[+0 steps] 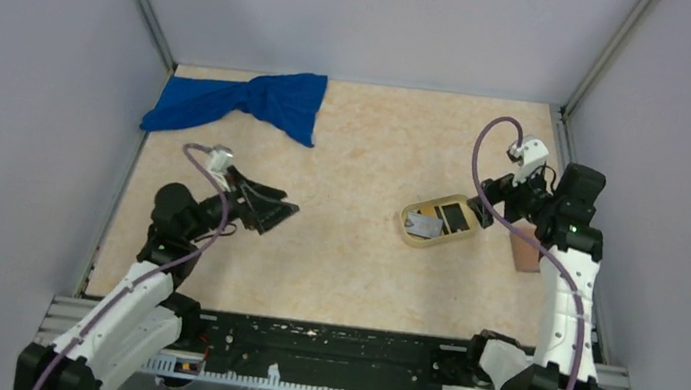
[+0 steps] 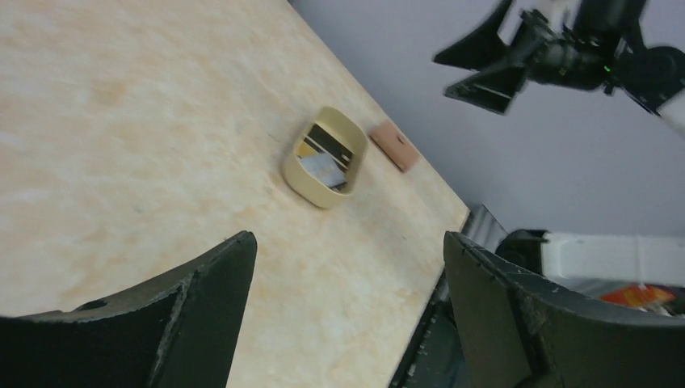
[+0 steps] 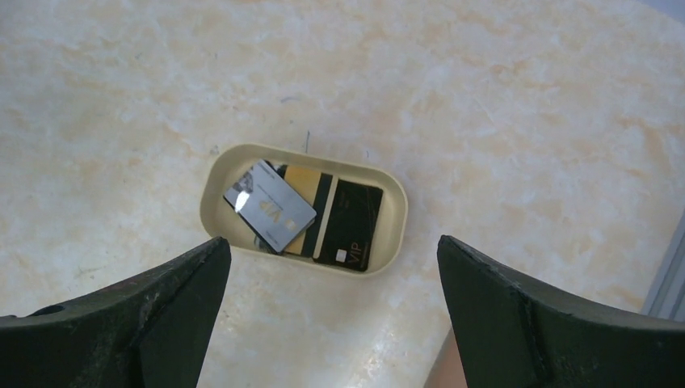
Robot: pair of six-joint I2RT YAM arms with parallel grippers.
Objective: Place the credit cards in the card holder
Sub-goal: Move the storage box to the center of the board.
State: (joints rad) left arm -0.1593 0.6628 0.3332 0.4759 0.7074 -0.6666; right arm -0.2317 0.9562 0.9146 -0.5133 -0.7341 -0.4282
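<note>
The credit cards lie in an oval tan tray: a grey card on top at the left, a gold card with a black stripe under it, and a black card at the right. My right gripper hovers open above the tray's right end, holding nothing. The reddish-brown card holder lies closed on the table to the right of the tray, partly under my right arm. My left gripper is open and empty, raised over the left half of the table, far from the tray.
A crumpled blue cloth lies at the back left. Grey walls enclose the table on three sides. The black rail with the arm bases runs along the near edge.
</note>
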